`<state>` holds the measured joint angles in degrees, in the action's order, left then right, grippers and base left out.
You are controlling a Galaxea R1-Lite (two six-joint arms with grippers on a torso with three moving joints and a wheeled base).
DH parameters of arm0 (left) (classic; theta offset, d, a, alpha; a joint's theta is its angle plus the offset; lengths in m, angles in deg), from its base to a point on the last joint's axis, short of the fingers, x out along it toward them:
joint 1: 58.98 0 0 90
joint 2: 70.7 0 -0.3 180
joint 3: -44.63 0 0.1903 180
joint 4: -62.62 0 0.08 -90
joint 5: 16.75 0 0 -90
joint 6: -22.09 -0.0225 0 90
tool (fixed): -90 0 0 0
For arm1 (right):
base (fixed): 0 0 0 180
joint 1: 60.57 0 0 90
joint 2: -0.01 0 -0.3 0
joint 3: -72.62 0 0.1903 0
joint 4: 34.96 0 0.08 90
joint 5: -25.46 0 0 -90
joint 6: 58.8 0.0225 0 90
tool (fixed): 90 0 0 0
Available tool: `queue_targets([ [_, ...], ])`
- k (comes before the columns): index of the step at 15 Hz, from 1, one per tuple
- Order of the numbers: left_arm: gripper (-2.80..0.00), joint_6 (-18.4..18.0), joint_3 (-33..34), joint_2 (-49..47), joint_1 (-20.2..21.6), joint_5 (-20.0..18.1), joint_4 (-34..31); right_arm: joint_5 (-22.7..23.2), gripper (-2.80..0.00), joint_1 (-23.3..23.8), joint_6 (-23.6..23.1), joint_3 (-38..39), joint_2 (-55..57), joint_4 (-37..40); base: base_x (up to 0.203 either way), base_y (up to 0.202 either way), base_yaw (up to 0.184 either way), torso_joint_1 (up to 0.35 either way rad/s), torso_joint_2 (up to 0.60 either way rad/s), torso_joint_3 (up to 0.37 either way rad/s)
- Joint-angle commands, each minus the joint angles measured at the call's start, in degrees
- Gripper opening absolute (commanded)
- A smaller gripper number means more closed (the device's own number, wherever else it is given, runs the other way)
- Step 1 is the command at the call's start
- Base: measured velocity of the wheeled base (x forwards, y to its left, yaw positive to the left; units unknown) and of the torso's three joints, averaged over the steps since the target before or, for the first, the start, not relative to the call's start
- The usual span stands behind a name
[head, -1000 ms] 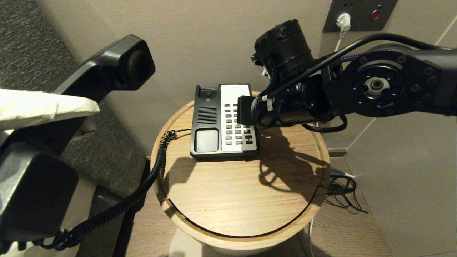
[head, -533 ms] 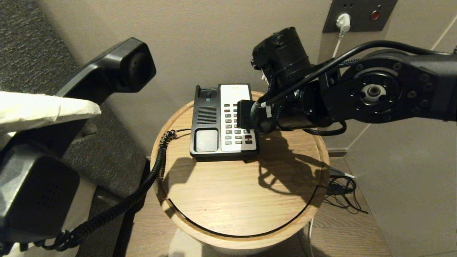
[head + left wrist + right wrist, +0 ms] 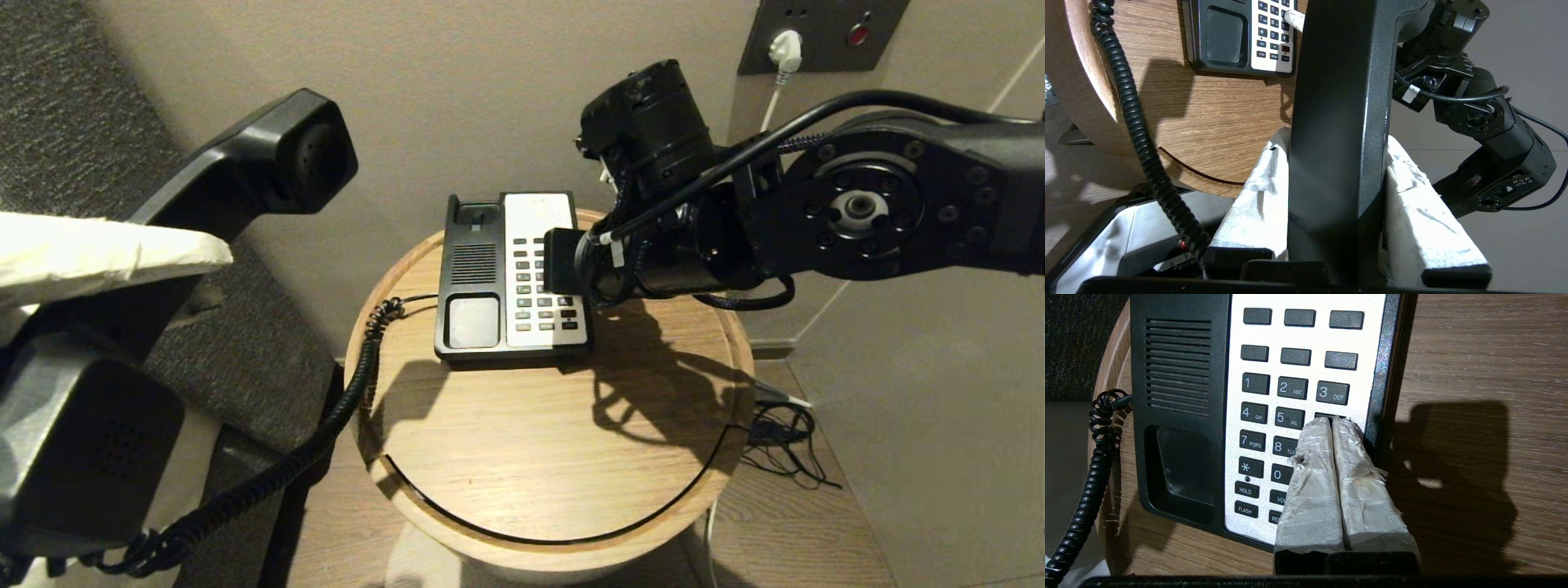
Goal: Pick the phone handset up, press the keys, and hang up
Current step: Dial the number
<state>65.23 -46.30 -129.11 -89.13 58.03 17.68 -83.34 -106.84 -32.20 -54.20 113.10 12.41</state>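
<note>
The round wooden table (image 3: 571, 457) carries the phone base (image 3: 473, 278) near its back edge. The stiff, light phone handset (image 3: 1339, 122) is clamped at its middle by the left gripper (image 3: 1339, 228), off the table's left edge. The keys (image 3: 1274, 416) are touched by the closed right gripper (image 3: 1334, 421), which has dropped slightly since earlier.
</note>
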Motion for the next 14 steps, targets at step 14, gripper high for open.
queue_targets([
  [14,-2.8,0.3,0.5,-0.1,0.3,0.0,-0.1,-0.1,-2.8,-0.7,0.2,0.6,-1.1,0.4,0.0,0.0,0.0,0.0,0.0,0.0],
])
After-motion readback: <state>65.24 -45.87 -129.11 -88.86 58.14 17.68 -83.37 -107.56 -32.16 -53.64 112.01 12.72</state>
